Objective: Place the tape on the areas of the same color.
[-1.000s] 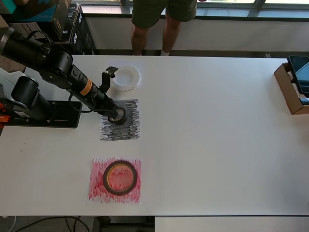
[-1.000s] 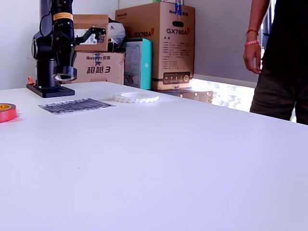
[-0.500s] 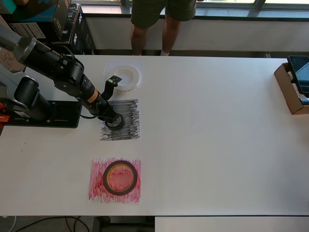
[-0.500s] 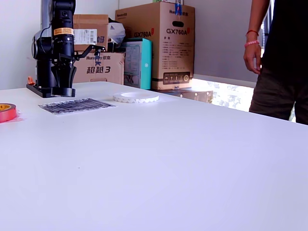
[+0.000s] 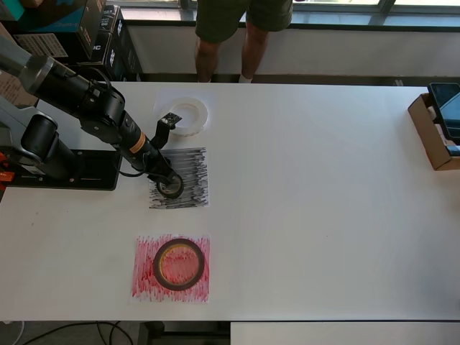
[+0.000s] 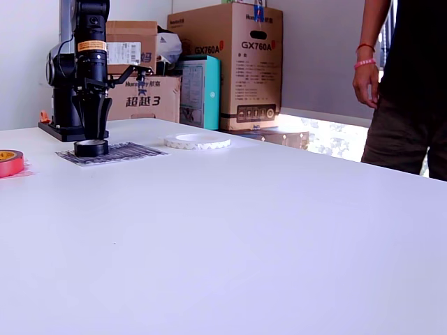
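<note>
A small black tape roll (image 5: pixel 171 189) (image 6: pixel 91 147) rests on the black-scribbled sheet (image 5: pixel 192 167) (image 6: pixel 129 151), near its lower left part in the overhead view. My gripper (image 5: pixel 167 183) (image 6: pixel 91 137) points straight down onto the roll, its fingers opening to let go of the roll's rim. The wide translucent-white ring (image 5: pixel 188 115) (image 6: pixel 197 142) lies on the plain white sheet (image 5: pixel 159 102). The dark-red ring with a yellowish core (image 5: pixel 178 264) (image 6: pixel 8 162) lies on the red-scribbled sheet (image 5: pixel 147 277).
The arm's black base plate (image 5: pixel 68 171) sits at the overhead view's left. A cardboard box (image 5: pixel 433 140) stands at the table's right edge. A person (image 5: pixel 243 29) (image 6: pixel 405 84) stands at the far side. Cartons (image 6: pixel 234 66) are stacked behind the table.
The gripper has come down with the black roll, from hanging above the black sheet to resting it on the sheet, shifting slightly toward the sheet's lower left.
</note>
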